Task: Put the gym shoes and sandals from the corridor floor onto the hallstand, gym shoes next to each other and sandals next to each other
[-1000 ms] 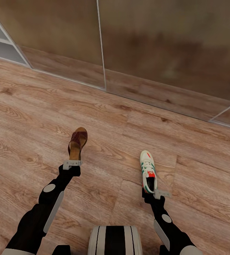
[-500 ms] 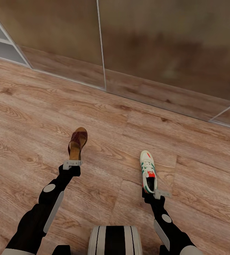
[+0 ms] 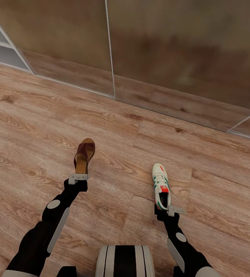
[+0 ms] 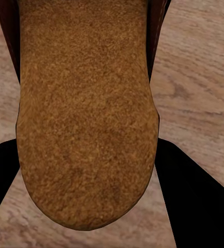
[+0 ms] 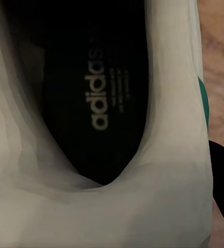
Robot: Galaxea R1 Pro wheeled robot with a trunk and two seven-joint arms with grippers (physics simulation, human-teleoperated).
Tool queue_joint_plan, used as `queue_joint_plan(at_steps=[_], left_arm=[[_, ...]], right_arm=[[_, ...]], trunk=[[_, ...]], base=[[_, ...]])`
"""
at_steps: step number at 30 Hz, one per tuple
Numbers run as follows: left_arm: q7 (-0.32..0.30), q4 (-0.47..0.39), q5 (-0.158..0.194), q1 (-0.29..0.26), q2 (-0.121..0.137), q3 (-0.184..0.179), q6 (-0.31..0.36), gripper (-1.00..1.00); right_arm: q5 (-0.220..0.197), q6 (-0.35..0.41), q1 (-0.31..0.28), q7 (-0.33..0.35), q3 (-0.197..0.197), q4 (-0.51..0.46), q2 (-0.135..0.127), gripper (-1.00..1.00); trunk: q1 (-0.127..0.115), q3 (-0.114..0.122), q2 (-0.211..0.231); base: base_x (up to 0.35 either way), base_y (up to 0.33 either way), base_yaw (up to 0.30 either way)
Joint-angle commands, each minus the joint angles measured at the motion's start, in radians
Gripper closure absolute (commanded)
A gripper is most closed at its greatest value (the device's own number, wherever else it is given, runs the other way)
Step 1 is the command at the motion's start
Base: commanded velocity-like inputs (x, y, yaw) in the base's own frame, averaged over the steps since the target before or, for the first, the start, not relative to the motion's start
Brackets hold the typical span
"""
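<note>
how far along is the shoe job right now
Nothing is visibly racked yet. In hand: the left gripper is at the heel of one sandal, the right gripper at the heel of one gym shoe, both over the corridor floor. Left: carrying both to the hallstand.

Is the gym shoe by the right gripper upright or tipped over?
Upright: the gym shoe shows laces and open collar facing up; its insole is visible in the right wrist view.

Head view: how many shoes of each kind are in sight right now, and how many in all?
Sandal: 1, at the left gripper.
Gym shoe: 1, at the right gripper.
Total: 2 shoes, both over the corridor floor.
</note>
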Motion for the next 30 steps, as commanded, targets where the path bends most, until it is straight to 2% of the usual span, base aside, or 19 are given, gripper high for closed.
queue_joint_plan(at_steps=[1, 4, 11, 13, 16, 17, 23, 26, 28, 30], left_arm=[[0.003, -0.001, 0.009, 0.000, 0.001, -0.001, 0.005, 1.00], [0.003, -0.001, 0.010, 0.000, 0.001, -0.001, 0.005, 1.00], [0.003, -0.001, 0.010, 0.000, 0.001, -0.001, 0.005, 1.00], [0.003, -0.001, 0.010, 0.000, 0.001, -0.001, 0.006, 1.00], [0.003, -0.002, 0.011, 0.000, 0.001, 0.000, 0.008, 1.00], [0.003, -0.004, 0.011, 0.000, 0.001, 0.000, 0.009, 1.00], [0.005, -0.008, 0.013, 0.000, 0.001, 0.000, 0.014, 1.00], [0.006, -0.008, 0.014, 0.000, 0.001, 0.001, 0.015, 1.00], [0.007, -0.007, 0.015, 0.000, 0.002, 0.004, 0.017, 1.00], [0.007, -0.007, 0.016, 0.000, 0.002, 0.009, 0.017, 1.00]], right_arm=[[-0.010, -0.005, -0.001, -0.007, 0.008, 0.000, -0.001, 1.00], [-0.010, -0.005, -0.001, -0.007, 0.008, 0.000, 0.000, 1.00], [-0.010, -0.005, -0.001, -0.007, 0.009, -0.029, 0.001, 1.00], [-0.010, -0.005, -0.001, -0.006, 0.010, -0.073, 0.001, 1.00], [-0.008, -0.003, -0.001, -0.005, 0.013, -0.249, 0.001, 1.00], [-0.008, -0.003, -0.001, -0.004, 0.014, -0.281, 0.001, 1.00], [-0.008, 0.024, -0.001, -0.004, 0.015, -0.400, 0.001, 1.00], [-0.007, 0.083, -0.001, -0.004, 0.016, -0.469, 0.001, 1.00], [-0.007, 0.190, -0.001, -0.004, 0.018, -0.556, 0.001, 1.00], [-0.007, 0.263, -0.001, -0.004, 0.019, -0.615, 0.001, 1.00]], trunk=[[0.000, -0.001, 0.000], [0.000, -0.001, 0.000], [-0.003, 0.027, 0.001], [-0.004, 0.034, 0.002], [-0.006, 0.046, 0.003], [-0.006, 0.050, 0.003], [-0.009, 0.073, 0.004], [-0.010, 0.085, 0.005], [-0.011, 0.092, 0.005], [-0.012, 0.100, 0.006]], base=[[0.000, 0.000, 0.000], [0.000, 0.000, 0.000], [0.000, 0.000, 0.000], [0.000, 0.000, 0.000], [0.000, 0.000, 0.000], [0.000, 0.000, 0.000], [0.000, 0.000, 0.000], [0.000, 0.000, 0.000], [0.000, 0.000, 0.000], [0.000, 0.000, 0.000]])
